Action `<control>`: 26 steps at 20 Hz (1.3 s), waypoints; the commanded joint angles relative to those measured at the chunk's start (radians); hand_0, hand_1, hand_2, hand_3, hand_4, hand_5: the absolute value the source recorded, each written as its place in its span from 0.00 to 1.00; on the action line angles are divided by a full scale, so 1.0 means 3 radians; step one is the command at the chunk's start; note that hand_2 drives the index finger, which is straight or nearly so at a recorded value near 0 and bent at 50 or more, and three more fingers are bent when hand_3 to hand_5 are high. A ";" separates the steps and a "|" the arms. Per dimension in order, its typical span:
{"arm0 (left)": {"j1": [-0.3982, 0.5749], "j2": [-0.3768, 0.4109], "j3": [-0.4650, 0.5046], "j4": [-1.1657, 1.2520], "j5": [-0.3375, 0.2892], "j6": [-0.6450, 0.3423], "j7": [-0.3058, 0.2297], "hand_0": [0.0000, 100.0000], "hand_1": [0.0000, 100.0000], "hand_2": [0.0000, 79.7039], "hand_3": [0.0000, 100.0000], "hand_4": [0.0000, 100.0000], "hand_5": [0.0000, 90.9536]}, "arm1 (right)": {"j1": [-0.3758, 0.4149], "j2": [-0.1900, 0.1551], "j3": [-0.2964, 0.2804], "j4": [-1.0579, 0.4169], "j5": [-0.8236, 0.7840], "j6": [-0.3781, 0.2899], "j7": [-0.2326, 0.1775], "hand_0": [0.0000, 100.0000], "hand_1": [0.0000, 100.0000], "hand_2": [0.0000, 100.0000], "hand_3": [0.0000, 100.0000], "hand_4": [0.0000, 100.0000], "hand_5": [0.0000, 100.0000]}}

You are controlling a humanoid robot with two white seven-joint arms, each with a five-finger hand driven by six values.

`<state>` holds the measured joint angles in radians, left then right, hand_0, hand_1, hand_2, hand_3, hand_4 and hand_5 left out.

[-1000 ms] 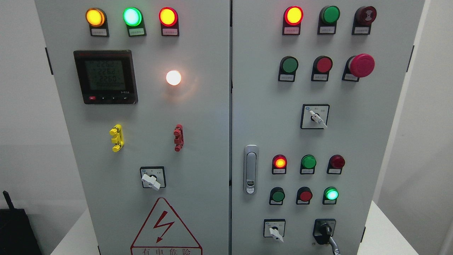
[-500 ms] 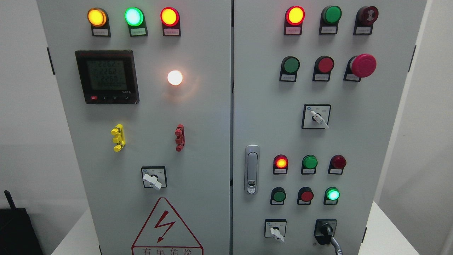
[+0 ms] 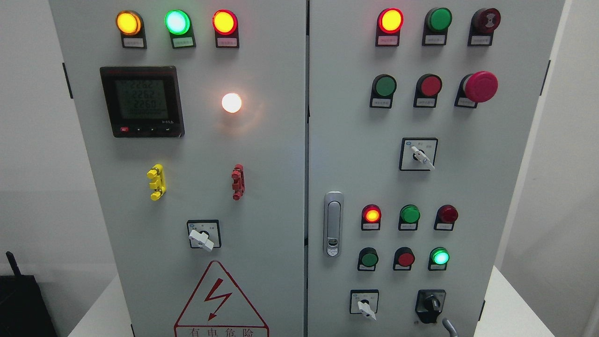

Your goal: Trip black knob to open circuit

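Filling most of the head view, a grey electrical cabinet (image 3: 281, 154) stands on a white table (image 3: 507, 304); its black knob (image 3: 431, 305) sits at the lower right of the right-hand door, just right of a small white selector switch (image 3: 364, 306); a grey finger-like tip (image 3: 449, 326) pokes in at the bottom edge just below and right of the knob, apart from it, too cut off to tell which hand it belongs to, so the state of the fingers cannot be told; the labels under the lamps are too small to read; the red warning triangle (image 3: 220, 299) is cropped at the bottom edge; a dark object (image 3: 21, 304) at lower left is only partly visible.
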<state>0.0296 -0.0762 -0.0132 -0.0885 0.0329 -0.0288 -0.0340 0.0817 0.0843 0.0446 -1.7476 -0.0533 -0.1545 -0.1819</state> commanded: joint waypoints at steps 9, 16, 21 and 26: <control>-0.0002 -0.0002 0.0003 0.0004 0.0008 0.0004 0.0001 0.12 0.39 0.00 0.00 0.00 0.00 | 0.0223 -0.0015 -0.0011 -0.0377 -0.0082 -0.0048 0.0024 0.81 0.75 0.04 1.00 0.88 0.80; -0.0007 -0.0002 0.0003 0.0004 0.0008 -0.0001 0.0001 0.12 0.39 0.00 0.00 0.00 0.00 | 0.0484 -0.0081 0.0005 -0.0540 -0.0302 -0.0068 0.0024 0.29 0.19 0.06 0.61 0.49 0.42; -0.0002 -0.0002 0.0003 0.0004 0.0008 -0.0001 0.0001 0.12 0.39 0.00 0.00 0.00 0.00 | 0.0648 -0.0081 0.0035 -0.0627 -0.0359 -0.0093 0.0044 0.14 0.02 0.04 0.35 0.27 0.20; -0.0002 -0.0002 0.0003 0.0004 0.0008 0.0004 0.0001 0.12 0.39 0.00 0.00 0.00 0.00 | 0.0760 -0.0076 0.0076 -0.0663 -0.0359 -0.0134 0.0059 0.10 0.00 0.02 0.21 0.13 0.02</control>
<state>0.0296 -0.0762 -0.0132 -0.0885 0.0329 -0.0288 -0.0341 0.3070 0.0629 0.0598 -1.9177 -0.1590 -0.1769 -0.1767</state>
